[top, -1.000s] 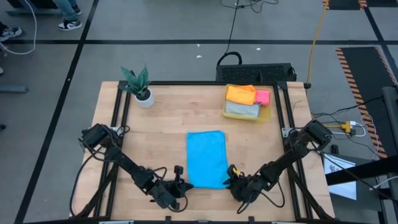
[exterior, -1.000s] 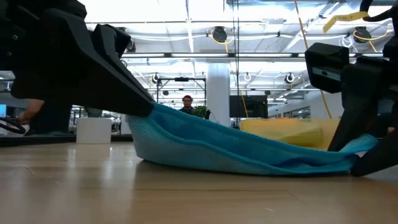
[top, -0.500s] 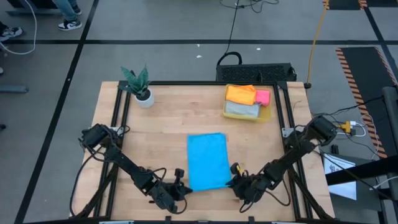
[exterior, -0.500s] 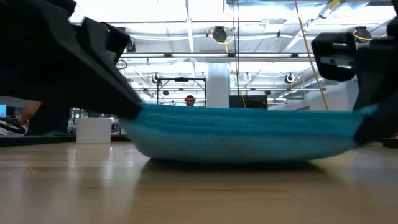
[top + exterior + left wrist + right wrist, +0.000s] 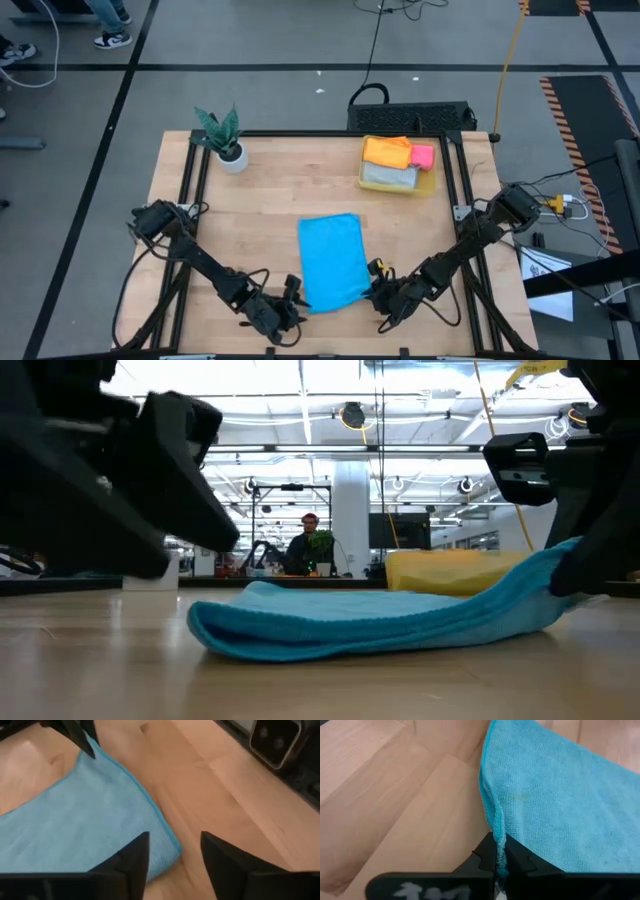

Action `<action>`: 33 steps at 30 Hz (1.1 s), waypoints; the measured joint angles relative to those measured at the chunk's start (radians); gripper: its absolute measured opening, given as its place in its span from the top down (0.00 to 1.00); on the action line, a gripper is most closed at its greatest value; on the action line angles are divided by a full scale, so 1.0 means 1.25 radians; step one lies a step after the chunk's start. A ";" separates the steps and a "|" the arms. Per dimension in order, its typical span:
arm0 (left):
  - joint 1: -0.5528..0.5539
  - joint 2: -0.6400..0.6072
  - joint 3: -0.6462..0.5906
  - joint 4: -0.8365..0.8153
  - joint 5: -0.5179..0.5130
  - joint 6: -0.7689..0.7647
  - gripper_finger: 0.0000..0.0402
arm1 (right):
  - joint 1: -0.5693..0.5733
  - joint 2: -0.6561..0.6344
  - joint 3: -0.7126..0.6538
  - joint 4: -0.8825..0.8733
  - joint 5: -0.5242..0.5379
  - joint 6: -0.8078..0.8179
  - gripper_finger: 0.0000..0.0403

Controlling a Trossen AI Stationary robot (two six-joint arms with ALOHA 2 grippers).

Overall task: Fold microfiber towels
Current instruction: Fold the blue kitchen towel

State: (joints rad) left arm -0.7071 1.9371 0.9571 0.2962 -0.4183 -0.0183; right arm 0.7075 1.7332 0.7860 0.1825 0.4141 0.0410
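Note:
A bright blue microfiber towel [image 5: 332,262] lies in the middle of the table, toward the near edge. Its near right corner is raised, with my right gripper [image 5: 499,862] shut on it. My left gripper [image 5: 175,855] stands open at the near left corner [image 5: 167,855], which lies flat on the wood between the fingers. I see no touch there. Orange [image 5: 387,152], pink [image 5: 423,156] and grey [image 5: 388,176] towels lie in the yellow bin [image 5: 432,185] at the far right. My right gripper pinches the blue towel's edge at its near right corner [image 5: 496,837] between its two shut fingers, coming from the table's near right. One layer or several, I cannot tell. The corner [image 5: 555,560] is lifted off the table, and the rest slopes down onto the wood.
A small plant in a white pot [image 5: 228,145] stands at the far left. Black frame rails [image 5: 190,175] run along the table's sides. Bare wood lies left and right of the towel. Beyond the table, a person [image 5: 305,545] shows in the low view.
My left gripper has opened and let go of the towel's near left corner, which has fallen from its lifted, taut stretch onto the table. My right gripper has raised the near right corner and keeps it up.

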 joint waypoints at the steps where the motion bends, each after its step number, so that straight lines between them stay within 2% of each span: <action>1: 0.000 0.007 0.000 0.001 0.000 0.010 0.54 | -0.001 0.000 0.000 0.001 0.000 0.000 0.99; 5: 0.001 0.054 0.000 0.008 -0.005 0.026 0.50 | -0.001 0.000 0.000 0.002 0.000 0.000 0.99; 8: 0.007 0.073 0.002 0.035 -0.026 0.010 0.54 | -0.001 0.000 0.000 0.006 0.000 0.000 0.99; 22: 0.006 0.063 -0.001 0.051 0.002 0.009 0.98 | 0.014 -0.001 0.000 0.006 -0.014 -0.003 0.99; 28: -0.025 -0.006 0.032 0.061 0.006 0.012 0.97 | 0.033 -0.025 0.002 0.071 -0.142 0.078 0.99; 31: -0.039 -0.044 0.042 0.057 0.002 0.035 0.99 | 0.040 -0.054 0.002 0.109 -0.146 0.087 0.99; 33: -0.043 -0.068 0.045 0.060 -0.032 0.035 0.98 | 0.040 -0.084 0.002 0.112 -0.144 0.091 0.99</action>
State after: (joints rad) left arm -0.7610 1.8523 1.0128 0.3706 -0.4582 0.0252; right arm 0.7578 1.6278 0.7883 0.3222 0.2346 0.1549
